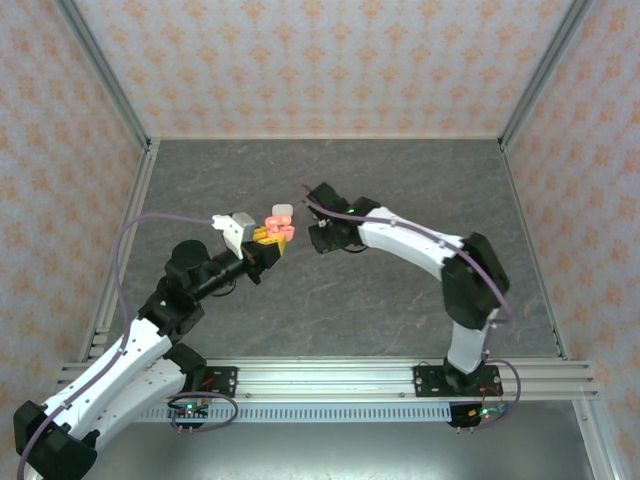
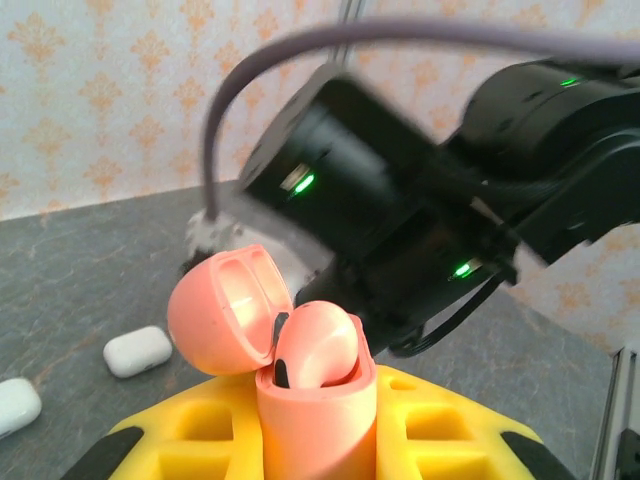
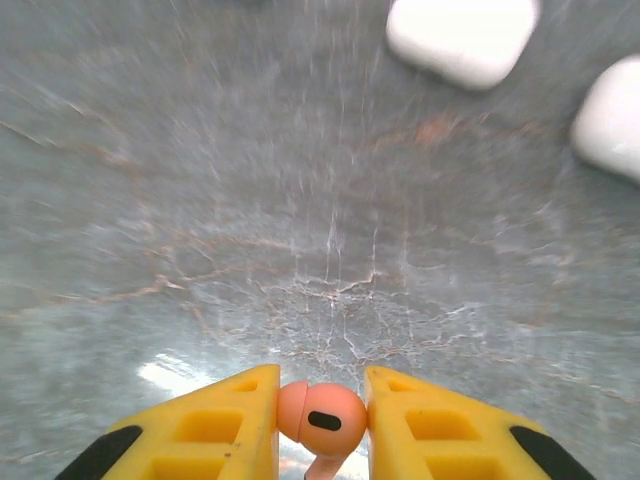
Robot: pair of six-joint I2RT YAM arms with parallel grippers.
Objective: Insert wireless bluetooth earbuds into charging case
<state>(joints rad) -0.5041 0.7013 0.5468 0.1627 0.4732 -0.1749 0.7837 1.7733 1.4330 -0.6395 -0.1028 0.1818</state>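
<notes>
A salmon-pink charging case (image 2: 315,415) stands upright between my left gripper's (image 2: 316,440) yellow fingers, which are shut on it. Its lid (image 2: 222,310) is flipped open to the left, and one pink earbud (image 2: 318,345) sits in the case body. My right gripper (image 3: 322,400) is shut on a second pink earbud (image 3: 325,418), stem pointing down, held above the grey table. In the top view the pink case (image 1: 280,222) is raised over the table's middle, with my left gripper (image 1: 268,240) under it and my right gripper (image 1: 319,238) just to its right.
Two white cases (image 3: 462,35) (image 3: 612,120) lie closed on the grey marbled table ahead of the right gripper. The left wrist view has the white cases (image 2: 138,351) (image 2: 15,405) at its left, and the right arm's black wrist (image 2: 400,200) looms close behind the pink case.
</notes>
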